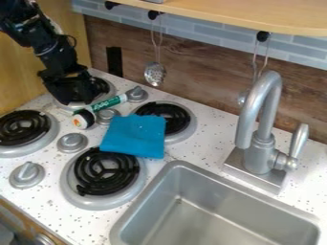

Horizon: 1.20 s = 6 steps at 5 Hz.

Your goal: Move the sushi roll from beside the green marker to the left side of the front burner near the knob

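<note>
Camera view, gripper: The black two-finger gripper point(69, 92) is seen at the upper left, hung over a black-coiled burner point(99, 86) with a grey ring; whether it is released, clenched or grasping something cannot be told.
Marker: A green-and-white cylindrical marker point(110, 103) is laid aslant just beside the gripper, between it and the grey knobs point(107, 116).
Writing: Pale lettering is borne on the marker's green band.
Small piece: A rounded white object with black and orange parts point(80, 120) is set by the marker's lower end.
Cloth: A bright blue folded fabric piece point(134, 136) is spread across the gap between the two right-hand burners, both partly covered by it.
Counter: A speckled white worktop point(48, 203) is fitted with four coil burners and, at the lower right, a grey rectangular sink point(174, 166).
Tap: A curved grey faucet point(258, 148) is mounted behind the sink.
Wall: A slotted metal spoon point(155, 74) is hung from a black knob point(153, 15) under a pale wooden shelf point(256, 14).
</note>
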Tool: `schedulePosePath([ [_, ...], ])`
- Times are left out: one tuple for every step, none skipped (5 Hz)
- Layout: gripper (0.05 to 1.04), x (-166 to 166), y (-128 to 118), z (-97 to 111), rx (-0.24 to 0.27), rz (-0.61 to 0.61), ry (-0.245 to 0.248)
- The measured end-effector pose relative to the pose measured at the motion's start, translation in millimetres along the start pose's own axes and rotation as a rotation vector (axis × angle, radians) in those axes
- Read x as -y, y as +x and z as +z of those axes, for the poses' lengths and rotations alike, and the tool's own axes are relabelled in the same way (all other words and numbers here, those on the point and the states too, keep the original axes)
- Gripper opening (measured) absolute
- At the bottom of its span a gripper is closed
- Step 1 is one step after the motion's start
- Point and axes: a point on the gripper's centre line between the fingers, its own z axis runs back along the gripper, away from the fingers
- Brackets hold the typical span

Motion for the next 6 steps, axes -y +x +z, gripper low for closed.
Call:
schedulePosePath([
  [1.005,4.6,-5.2,-17.2,-0.036,-0.006,-0.01],
  [1.005,-2.8,-5.3,-35.5,-0.001,-0.02,0.084],
  [1.005,-4.1,-1.6,-41.9,0.026,-0.036,0.14],
  [1.005,-1.4,-0.7,-48.2,0.036,-0.05,0.141],
  [1.005,4.6,-9.2,-63.9,-0.031,-0.08,0.04],
  [1.005,9.7,-4.3,-64.2,-0.047,-0.138,-0.031],
])
